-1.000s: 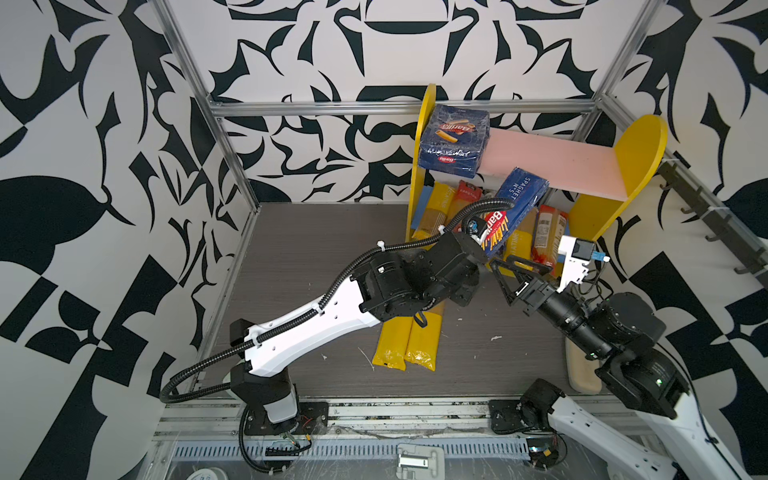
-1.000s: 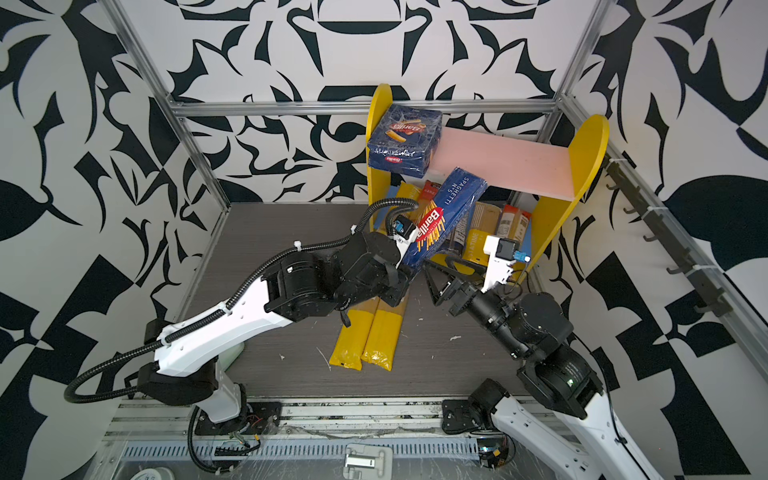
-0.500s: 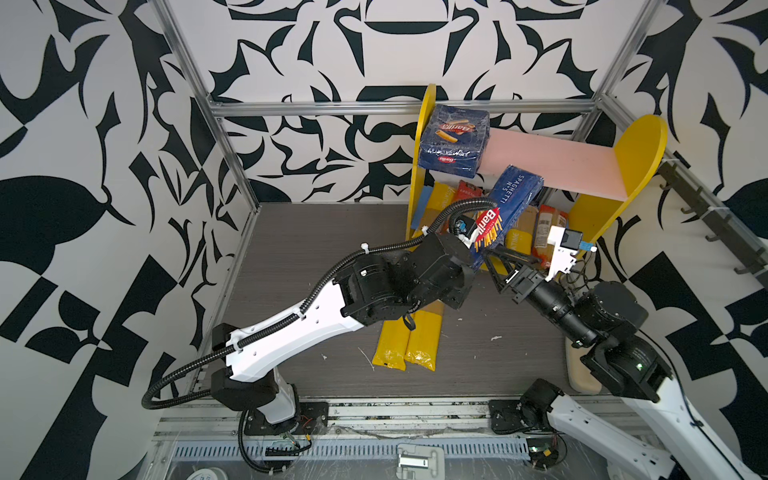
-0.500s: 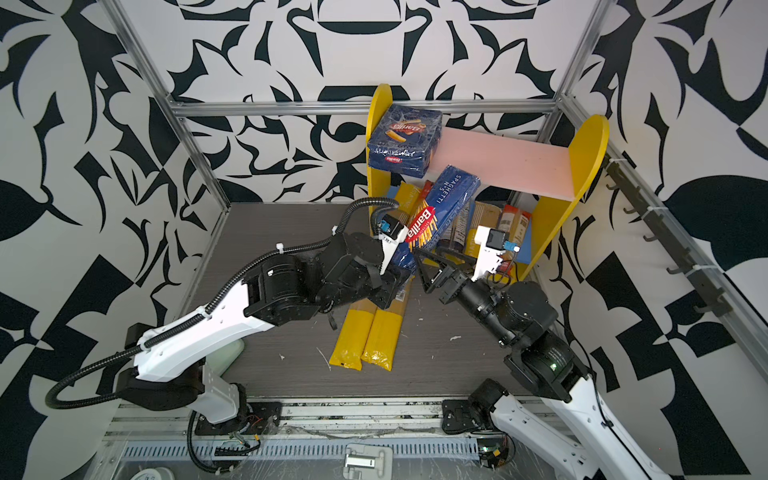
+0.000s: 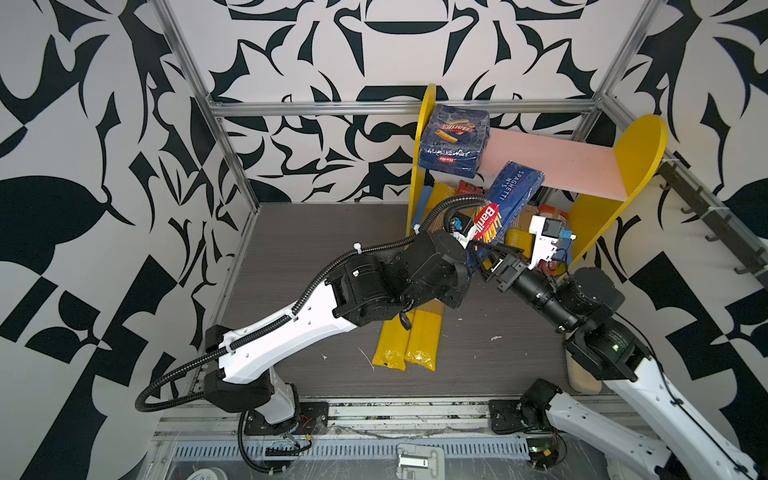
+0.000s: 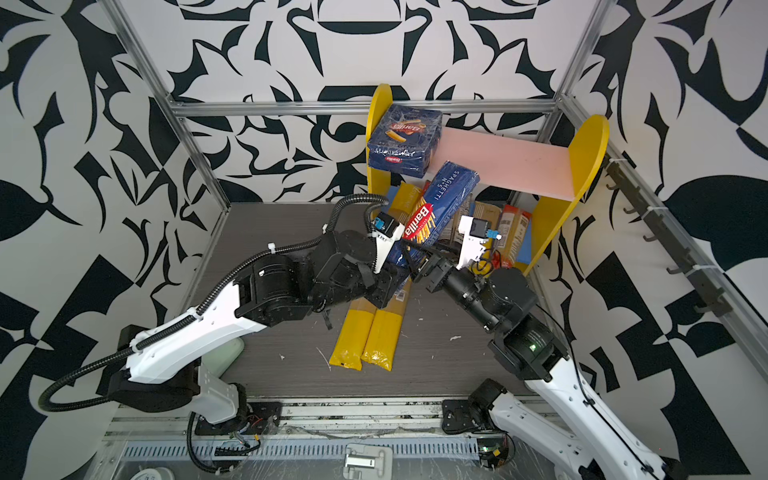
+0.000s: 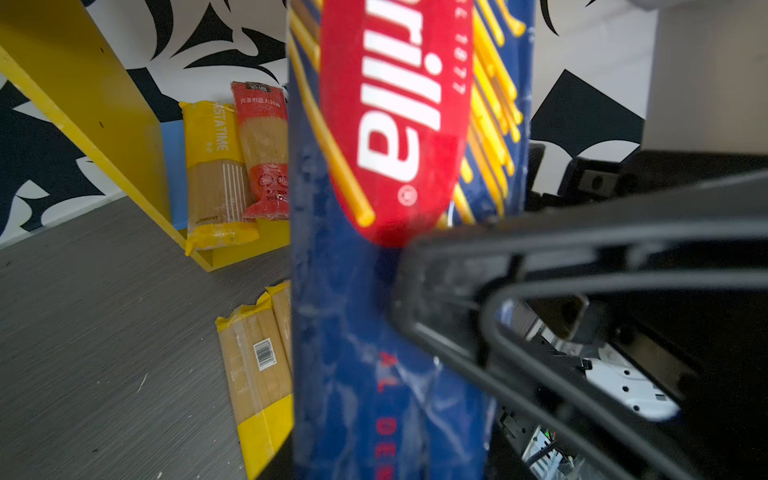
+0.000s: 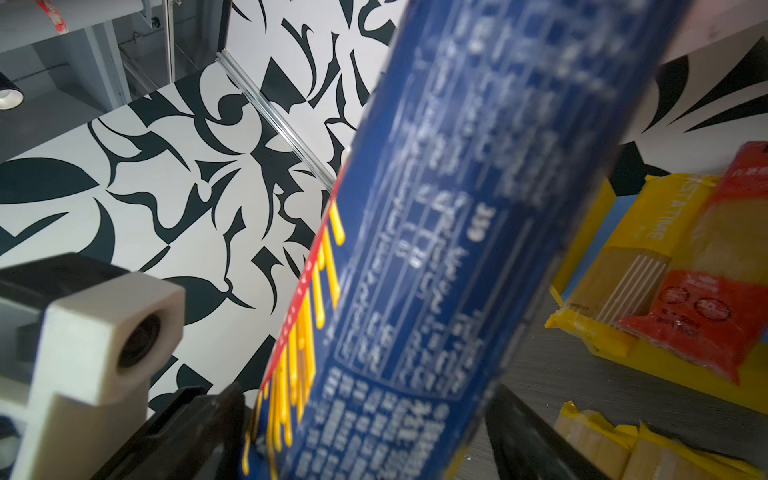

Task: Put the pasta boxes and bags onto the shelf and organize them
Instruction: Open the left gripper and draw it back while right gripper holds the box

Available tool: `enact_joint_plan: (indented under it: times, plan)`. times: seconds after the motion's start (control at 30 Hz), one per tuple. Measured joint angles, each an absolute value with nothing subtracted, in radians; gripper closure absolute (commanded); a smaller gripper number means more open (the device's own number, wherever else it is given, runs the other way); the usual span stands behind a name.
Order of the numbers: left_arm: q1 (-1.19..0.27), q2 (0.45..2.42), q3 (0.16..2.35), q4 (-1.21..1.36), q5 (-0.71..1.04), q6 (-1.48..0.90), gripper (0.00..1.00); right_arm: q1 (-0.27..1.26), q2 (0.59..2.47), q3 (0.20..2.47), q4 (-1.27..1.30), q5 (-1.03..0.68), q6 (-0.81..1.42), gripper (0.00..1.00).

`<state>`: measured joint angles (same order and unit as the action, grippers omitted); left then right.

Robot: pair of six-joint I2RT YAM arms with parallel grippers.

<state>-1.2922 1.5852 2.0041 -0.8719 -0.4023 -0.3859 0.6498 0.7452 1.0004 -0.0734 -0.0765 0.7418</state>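
Black-and-white patterned walls close in a dark grey wood-grain desk (image 5: 311,249). Nearest, two yellow-ended spaghetti bags (image 5: 422,340) lie side by side flat on the desk, partly under the left arm. Above them the left gripper (image 6: 388,282) is clamped on the lower end of the Barilla spaghetti box (image 5: 513,187), which it holds off the desk, tilted up towards the shelf (image 5: 636,158). The right gripper (image 5: 494,259) straddles the same box just above, one jaw on each side. Whether the jaws press on it or stand clear cannot be told.

The box's upper end reaches the front edge of the pink upper board (image 5: 552,166). Contact there is unclear. On the blue lower board (image 7: 172,166), a yellow bag (image 7: 216,166) and a red bag (image 7: 266,149) lie next to each other by the left side panel, and more bags show behind the right arm. Farthest, the Barilla rigatoni pack (image 5: 453,141) sits at the left end of the pink board, overhanging its front.
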Motion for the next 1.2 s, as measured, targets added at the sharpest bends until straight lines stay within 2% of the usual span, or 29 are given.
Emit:
enact_joint_plan:
  times: [0.07, 0.23, 0.4, 0.67, 0.73, 0.83, 0.87, 0.93, 1.0, 1.2]
  plan:
    - [-1.291, 1.585, 2.004, -0.872, -0.402, -0.386, 0.76, 0.648, 0.755, 1.001, -0.057, -0.089, 0.752, 0.2]
    - [-1.29, 1.585, 2.004, -0.869, -0.403, -0.386, 0.74, 0.624, 0.771, 1.001, -0.026, -0.125, 0.787, 0.42]
    - [-1.285, 1.585, 2.004, -0.86, -0.415, -0.383, 0.72, 0.59, 0.789, 1.001, 0.01, -0.166, 0.854, 0.51]
    - [-1.282, 1.585, 1.99, -0.838, -0.427, -0.369, 0.59, 0.554, 0.8, 1.001, 0.027, -0.209, 0.896, 0.67]
    - [-1.281, 1.585, 1.984, -0.829, -0.427, -0.365, 0.53, 0.545, 0.803, 1.001, 0.023, -0.215, 0.901, 0.76]
    - [-1.279, 1.585, 1.983, -0.828, -0.43, -0.361, 0.53, 0.537, 0.814, 1.004, 0.023, -0.225, 0.909, 0.95]
    - [-1.277, 1.585, 1.983, -0.828, -0.431, -0.36, 0.53, 0.535, 0.82, 1.008, 0.021, -0.228, 0.913, 0.98]
    - [-1.273, 1.585, 1.983, -0.827, -0.435, -0.356, 0.52, 0.528, 0.834, 1.018, 0.022, -0.24, 0.92, 1.0]
    - [-1.271, 1.585, 1.983, -0.827, -0.44, -0.348, 0.43, 0.52, 0.846, 1.023, 0.025, -0.252, 0.928, 1.0]
    - [-1.269, 1.585, 1.983, -0.812, -0.455, -0.323, 0.34, 0.485, 0.868, 1.026, 0.018, -0.285, 0.969, 1.0]
